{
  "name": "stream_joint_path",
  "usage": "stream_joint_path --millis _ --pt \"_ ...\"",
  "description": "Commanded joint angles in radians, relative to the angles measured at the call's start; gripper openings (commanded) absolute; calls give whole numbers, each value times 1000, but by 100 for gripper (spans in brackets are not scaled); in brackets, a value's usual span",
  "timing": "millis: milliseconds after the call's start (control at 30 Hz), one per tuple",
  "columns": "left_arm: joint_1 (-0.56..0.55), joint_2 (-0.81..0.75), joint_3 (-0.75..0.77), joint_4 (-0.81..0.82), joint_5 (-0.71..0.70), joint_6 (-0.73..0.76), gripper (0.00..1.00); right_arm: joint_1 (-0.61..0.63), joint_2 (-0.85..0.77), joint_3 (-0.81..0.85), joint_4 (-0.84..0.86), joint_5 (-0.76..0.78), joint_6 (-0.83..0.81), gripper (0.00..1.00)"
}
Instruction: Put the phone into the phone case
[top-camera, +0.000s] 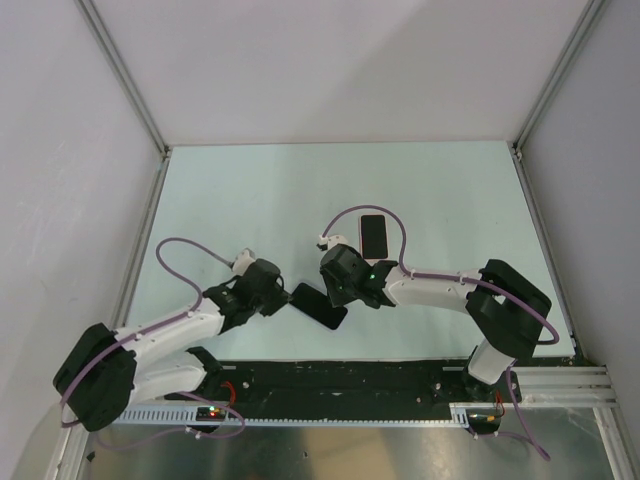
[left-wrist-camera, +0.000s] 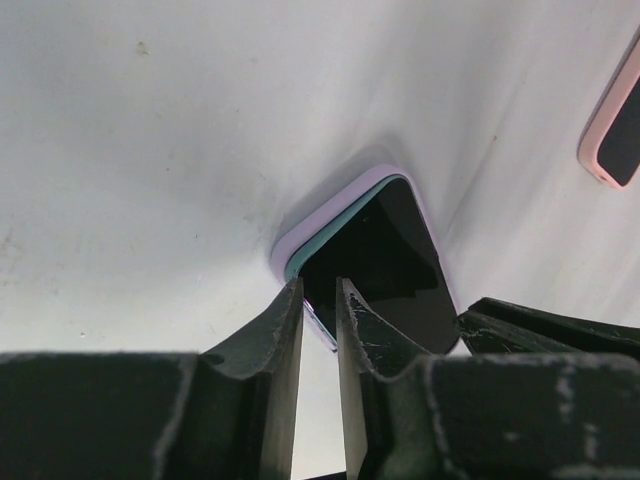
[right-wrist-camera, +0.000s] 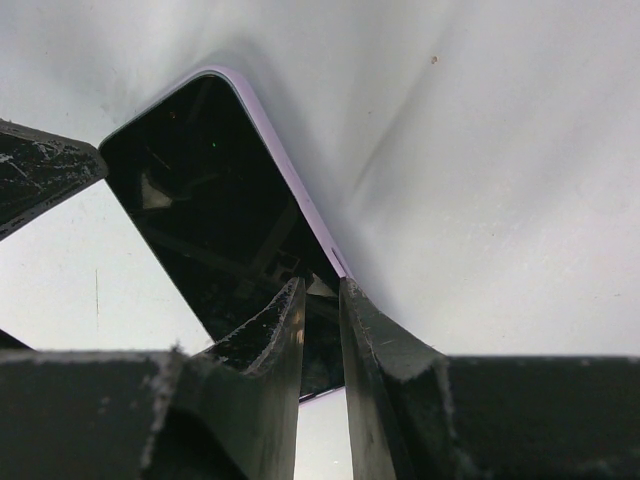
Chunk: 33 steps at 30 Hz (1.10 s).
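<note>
Left claw (left-wrist-camera: 320, 286) pinches the case (left-wrist-camera: 330, 204) rim; right claw (right-wrist-camera: 321, 285) pinches the phone (right-wrist-camera: 200, 200) at the case's opposite end. The phone's teal corner looks unseated in the case. Squeeze it home gently while holding the case steady.

right end effector (right-wrist-camera: 322, 292) pinches the edge of the dark phone (right-wrist-camera: 200, 210).

Your top view hangs high at the near edge, looking down over the whole bench (top-camera: 250, 190). Each wrist view sits low and close, facing the phone (left-wrist-camera: 385, 260) from opposite sides. All three share it.
</note>
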Motion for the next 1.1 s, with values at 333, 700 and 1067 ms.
stream_joint_path --millis 333,700,1067 --pt "20 59 17 12 2 12 21 -4 -23 36 11 17 3 25" --pt "23 109 10 55 28 16 7 -3 -18 35 11 19 5 25" --pt "22 179 -28 96 29 -10 0 -1 -10 35 13 17 7 25"
